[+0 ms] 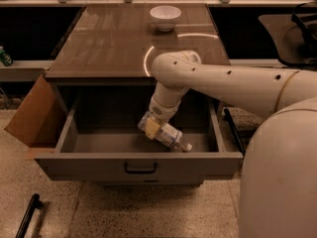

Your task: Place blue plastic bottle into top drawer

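The top drawer point(138, 163) is pulled open below the brown counter; it is grey, with a dark bar handle at its front centre. My gripper point(151, 126) reaches down into the drawer from the white arm. It is opening around the blue plastic bottle point(171, 138), releasing its base end. The bottle is clear with a pale label. It lies tilted inside the drawer, and its white cap point(187, 147) points down to the right, close to the drawer floor near the front panel.
A white bowl point(165, 17) stands at the back of the counter point(109, 43). A cardboard box flap point(32, 114) leans against the drawer's left side. A dark bar point(27, 217) lies on the speckled floor at front left. My white body fills the right side.
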You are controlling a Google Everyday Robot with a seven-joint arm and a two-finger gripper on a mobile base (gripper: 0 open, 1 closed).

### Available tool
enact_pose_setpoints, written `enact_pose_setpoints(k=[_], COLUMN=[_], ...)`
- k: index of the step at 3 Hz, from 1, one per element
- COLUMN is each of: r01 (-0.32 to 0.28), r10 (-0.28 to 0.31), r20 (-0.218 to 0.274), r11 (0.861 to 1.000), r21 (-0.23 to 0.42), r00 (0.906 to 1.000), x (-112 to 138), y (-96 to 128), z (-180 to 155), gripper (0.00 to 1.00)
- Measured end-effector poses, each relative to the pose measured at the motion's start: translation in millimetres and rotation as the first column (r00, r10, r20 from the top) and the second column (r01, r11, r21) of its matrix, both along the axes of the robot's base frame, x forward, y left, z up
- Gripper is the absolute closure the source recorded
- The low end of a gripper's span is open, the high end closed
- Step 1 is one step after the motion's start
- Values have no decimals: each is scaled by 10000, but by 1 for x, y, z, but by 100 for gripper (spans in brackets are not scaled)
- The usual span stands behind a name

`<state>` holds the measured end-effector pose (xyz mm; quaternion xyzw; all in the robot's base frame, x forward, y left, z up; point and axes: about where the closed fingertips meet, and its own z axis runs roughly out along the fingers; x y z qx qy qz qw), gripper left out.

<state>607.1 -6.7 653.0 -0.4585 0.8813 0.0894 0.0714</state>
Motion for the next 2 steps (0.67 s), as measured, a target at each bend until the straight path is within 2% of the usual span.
enact_pose_setpoints(k=[1,2], r01=[67,272], r10=[-74,-302], r20=[208,349], r11=[9994,9962], r21=[336,830], r00=[9998,9989], x=[1,-12], y=[-14,-34], z=[19,42], gripper=[0,0])
